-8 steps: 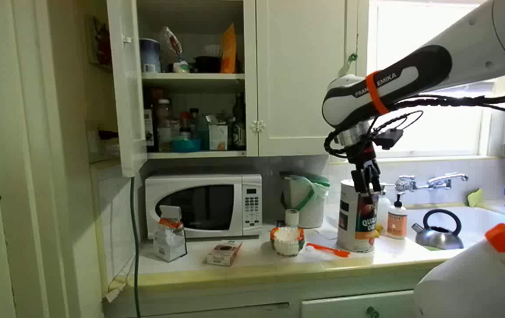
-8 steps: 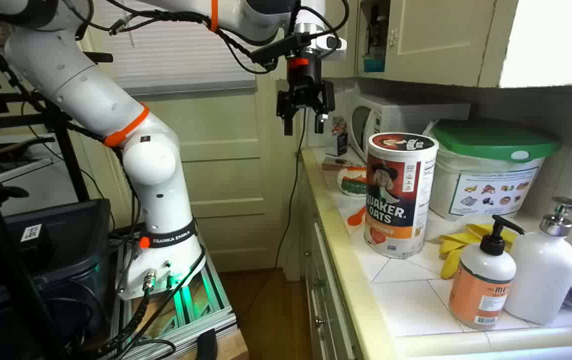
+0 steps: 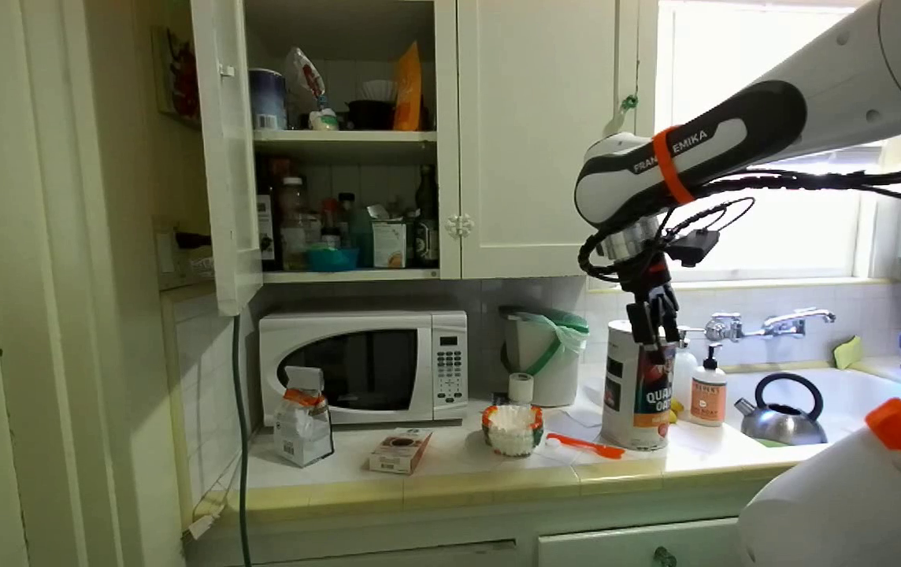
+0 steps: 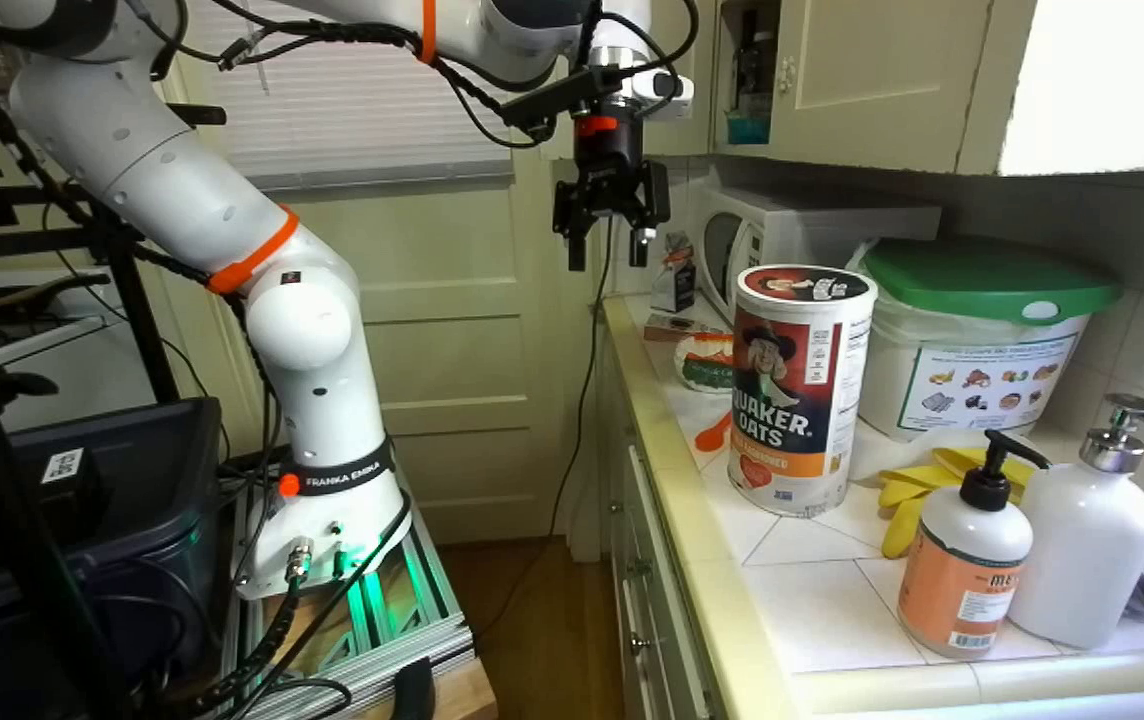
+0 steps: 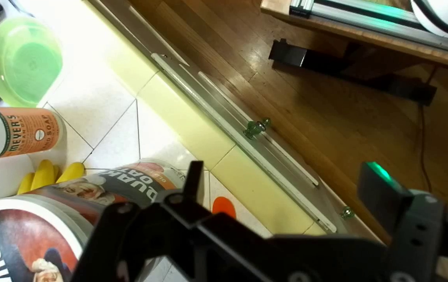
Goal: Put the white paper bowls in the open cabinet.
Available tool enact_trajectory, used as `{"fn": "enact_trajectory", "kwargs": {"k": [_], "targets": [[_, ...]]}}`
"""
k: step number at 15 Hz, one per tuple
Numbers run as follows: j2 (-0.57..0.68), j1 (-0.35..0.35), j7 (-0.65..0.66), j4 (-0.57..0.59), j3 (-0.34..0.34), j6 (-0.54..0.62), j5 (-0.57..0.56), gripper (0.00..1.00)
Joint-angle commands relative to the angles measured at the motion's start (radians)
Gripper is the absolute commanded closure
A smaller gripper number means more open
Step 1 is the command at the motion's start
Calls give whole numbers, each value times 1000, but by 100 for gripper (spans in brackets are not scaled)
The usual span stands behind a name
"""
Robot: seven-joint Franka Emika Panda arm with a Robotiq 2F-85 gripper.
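Near the front edge of the counter (image 4: 822,610), and raised above its top, hangs the gripper (image 4: 608,252), its fingers standing apart and holding nothing, with the canister (image 4: 800,400) marked "QUAKER OATS" close by. From there the white paper bowls (image 3: 513,433) lie on the counter, lower and toward the microwave (image 3: 360,319), a round stack without clear long axis, so the coming move, I judge, should go down and across. Farther are the bottle (image 5: 28,131) labelled "MEYER'S", the base (image 4: 347,481) reading "FRANKA EMIKA", and the open cabinet (image 3: 344,136).
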Motion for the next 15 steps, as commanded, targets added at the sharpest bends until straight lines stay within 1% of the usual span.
{"fn": "enact_trajectory", "kwargs": {"k": [1,4,5,6,10,12,13,14,15], "targets": [[41,24,65,3,-36,45,47,0],[97,13,200,-14,-48,190,119,0],[114,4,239,-28,-48,268,125,0],[138,-3,277,-33,-48,321,148,0],[226,-34,458,-85,-24,551,207,0],[266,-48,543,-138,-9,695,216,0],[290,-38,532,-160,-12,741,238,0],[260,-48,489,-116,-5,659,213,0],[279,-48,501,-135,-1,699,222,0]]}}
